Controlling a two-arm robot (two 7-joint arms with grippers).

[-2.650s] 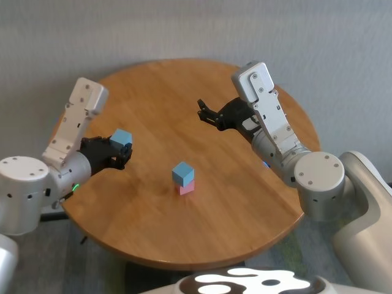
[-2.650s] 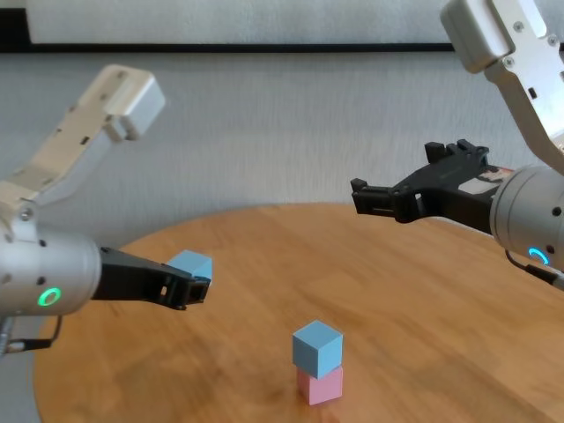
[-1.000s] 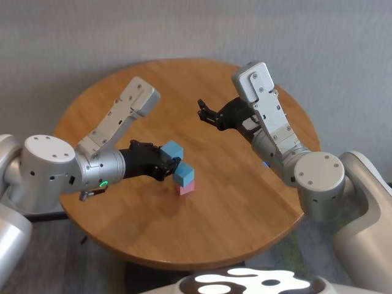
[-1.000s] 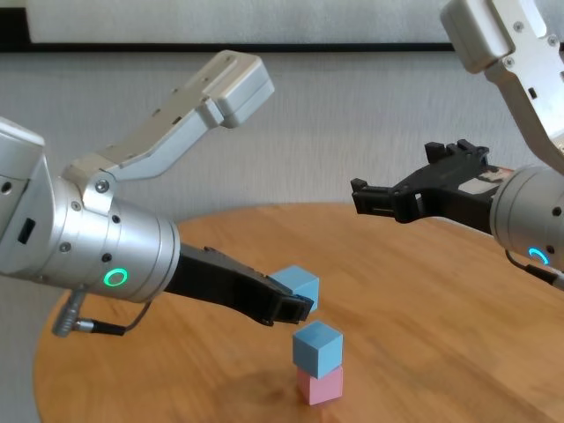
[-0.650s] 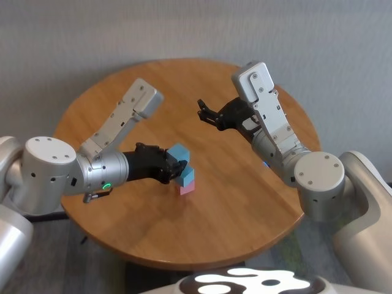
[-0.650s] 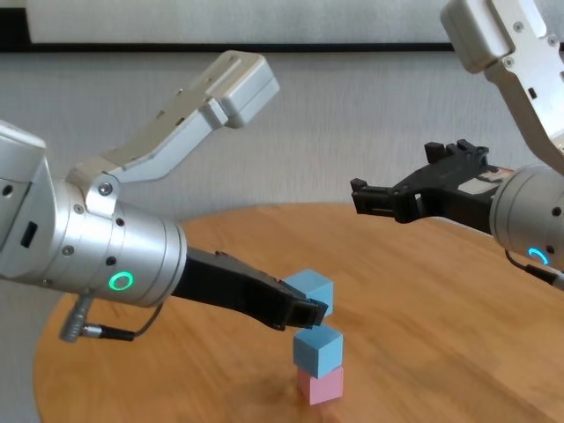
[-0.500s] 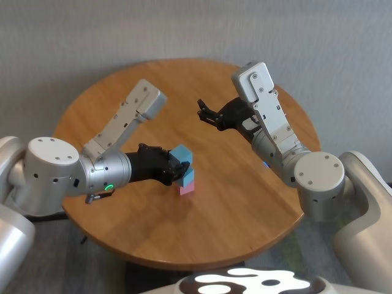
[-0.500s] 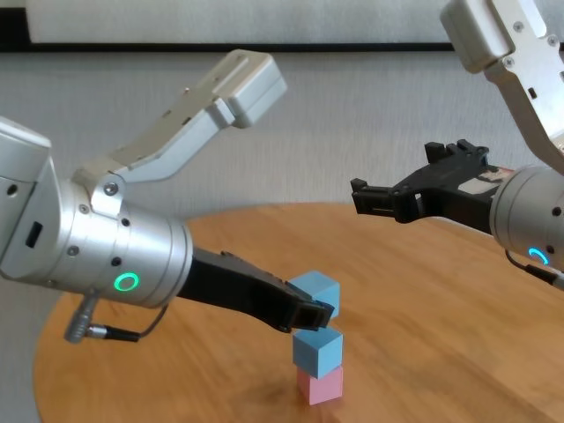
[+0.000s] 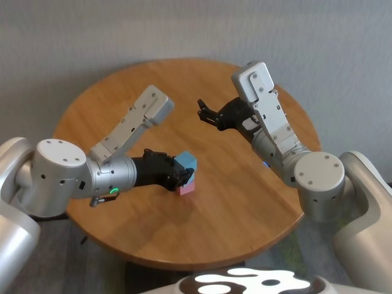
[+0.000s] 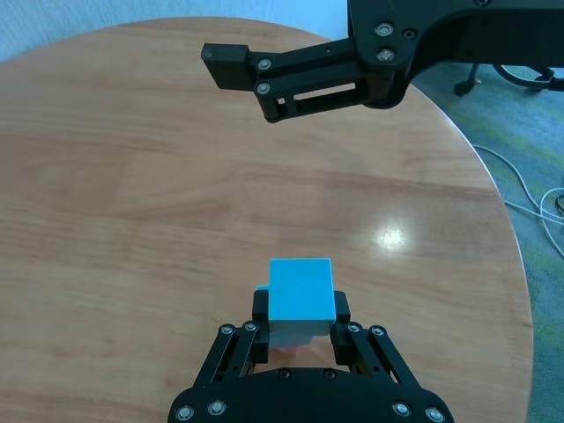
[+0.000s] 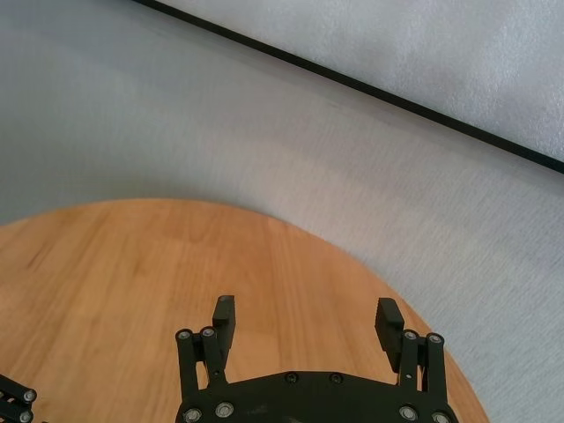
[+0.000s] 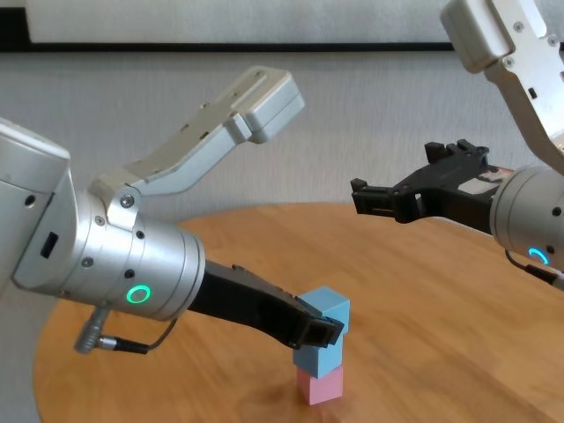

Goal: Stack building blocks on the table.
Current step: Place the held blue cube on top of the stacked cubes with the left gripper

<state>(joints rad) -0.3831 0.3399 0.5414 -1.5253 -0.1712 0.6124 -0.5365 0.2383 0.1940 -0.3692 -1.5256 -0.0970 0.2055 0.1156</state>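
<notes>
While the left tool [image 12: 324, 333] stays clamped on the top blue block [image 12: 329, 309], that block sits atop the second blue block [image 12: 315, 359] and pink block [image 12: 320, 386] mid-worktop [image 9: 245, 202]; only release seems left. The right tool [image 12: 392, 198] hangs apart, empty.

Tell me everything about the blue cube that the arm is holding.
The top blue cube is small, plain, matte and light blue, with crisp edges. The left gripper is shut on it from both sides, holding it level right on top of the lower blue cube, which sits on the pink cube.
</notes>
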